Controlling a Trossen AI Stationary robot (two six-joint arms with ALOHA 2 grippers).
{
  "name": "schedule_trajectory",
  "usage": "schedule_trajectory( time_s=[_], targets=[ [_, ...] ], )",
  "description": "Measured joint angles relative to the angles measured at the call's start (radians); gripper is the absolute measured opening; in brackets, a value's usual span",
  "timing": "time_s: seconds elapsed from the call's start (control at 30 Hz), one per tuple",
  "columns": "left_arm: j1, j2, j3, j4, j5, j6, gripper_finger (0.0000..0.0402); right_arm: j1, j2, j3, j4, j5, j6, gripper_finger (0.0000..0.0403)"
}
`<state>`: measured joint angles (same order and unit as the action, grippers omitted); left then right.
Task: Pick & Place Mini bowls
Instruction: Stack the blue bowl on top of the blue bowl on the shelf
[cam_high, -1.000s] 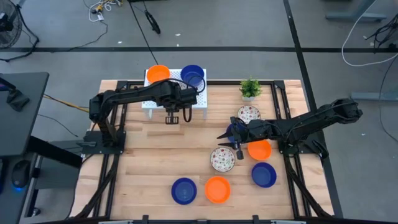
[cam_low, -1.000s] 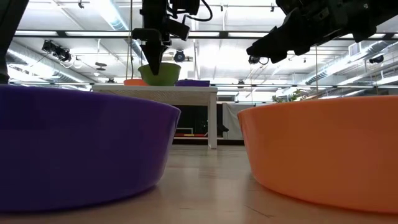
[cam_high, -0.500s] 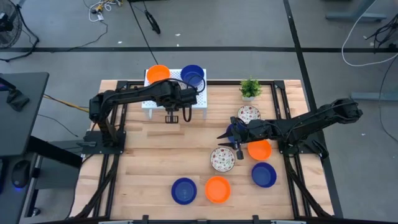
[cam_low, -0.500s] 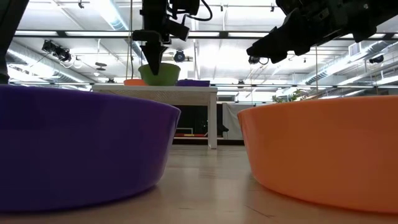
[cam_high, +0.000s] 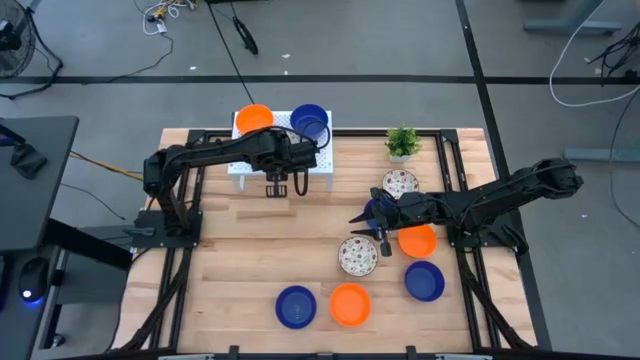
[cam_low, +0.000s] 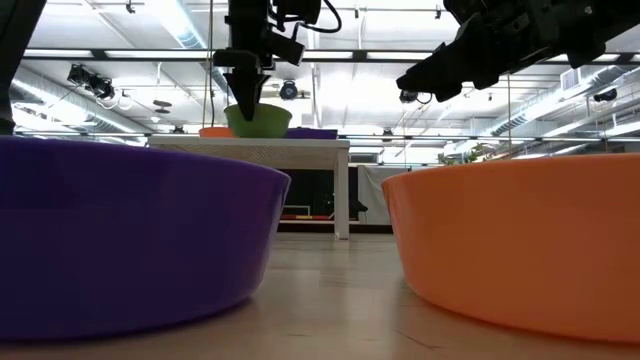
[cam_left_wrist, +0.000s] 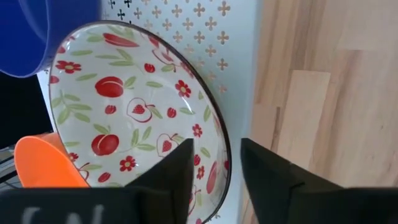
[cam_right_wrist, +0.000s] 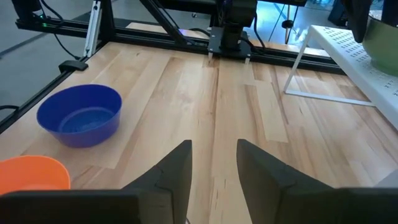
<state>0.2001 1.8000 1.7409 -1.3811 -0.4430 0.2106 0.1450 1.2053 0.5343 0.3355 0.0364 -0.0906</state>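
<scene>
The white perforated rack (cam_high: 283, 165) at the table's far side carries an orange mini bowl (cam_high: 254, 118) and a blue one (cam_high: 310, 122). My left gripper (cam_high: 277, 188) points down over the rack's near edge, open. Its fingers stand either side of the rim of a white bowl with red fruit pattern (cam_left_wrist: 124, 118). That bowl, green outside (cam_low: 258, 121), rests on the rack top. My right gripper (cam_high: 372, 228) hovers open above the table. It sits among a blue bowl (cam_high: 373, 208), an orange one (cam_high: 418, 241) and a patterned one (cam_high: 357, 256). My left gripper comes from above, pointing down, with one finger (cam_left_wrist: 177, 171) inside the patterned bowl and the other (cam_left_wrist: 267, 174) outside its rim (cam_left_wrist: 219, 146). The bowl sits level on the rack. I cannot tell whether either finger touches the rim.
More bowls lie near the table's near edge: blue (cam_high: 296, 306), orange (cam_high: 350, 304), blue (cam_high: 424, 281). Another patterned bowl (cam_high: 399, 183) and a small potted plant (cam_high: 402, 142) stand toward the far right. Bare wood shows left of centre (cam_high: 240, 250).
</scene>
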Motion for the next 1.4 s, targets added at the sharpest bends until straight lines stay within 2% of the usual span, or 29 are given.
schedule_trajectory(
  time_s=[0.23, 0.37, 0.6, 0.73, 0.83, 0.97, 1.13, 1.27, 1.4],
  targets=[
    [0.0, -0.007, 0.0, -0.028, 0.002, -0.029, 0.0235, 0.0, 0.0, 0.0, 0.0, 0.0, 0.0, 0.013],
    [-0.005, -0.039, 0.0, -0.047, 0.002, -0.074, 0.0266, 0.0, 0.0, 0.0, -0.001, 0.0, 0.0, 0.013],
    [-0.062, -0.161, 0.0, -0.06, 0.038, -0.218, 0.0271, 0.0, 0.0, 0.0, -0.018, 0.0, -0.001, 0.013],
    [-0.141, -0.243, -0.005, -0.046, 0.049, -0.315, 0.0262, 0.0, 0.0, 0.0, -0.055, 0.0, -0.006, 0.013],
    [-0.223, -0.321, -0.073, 0.042, 0.014, -0.359, 0.0254, 0.001, 0.0, 0.0, -0.097, 0.0, -0.02, 0.013],
    [-0.333, -0.443, -0.255, 0.248, -0.032, -0.396, 0.0243, 0.001, -0.003, 0.0, -0.181, 0.0, -0.023, 0.013],
    [-0.446, -0.554, -0.555, 0.646, -0.067, -0.426, 0.0233, 0.001, -0.016, 0.001, -0.33, -0.003, -0.029, 0.013],
    [-0.508, -0.559, -0.777, 1.048, -0.08, -0.352, 0.0231, 0.001, -0.036, 0.014, -0.519, 0.014, -0.054, 0.0131],
    [-0.533, -0.504, -0.947, 1.453, -0.084, -0.278, 0.0231, 0.001, -0.041, 0.102, -0.784, 0.093, 0.035, 0.0142]
  ],
)
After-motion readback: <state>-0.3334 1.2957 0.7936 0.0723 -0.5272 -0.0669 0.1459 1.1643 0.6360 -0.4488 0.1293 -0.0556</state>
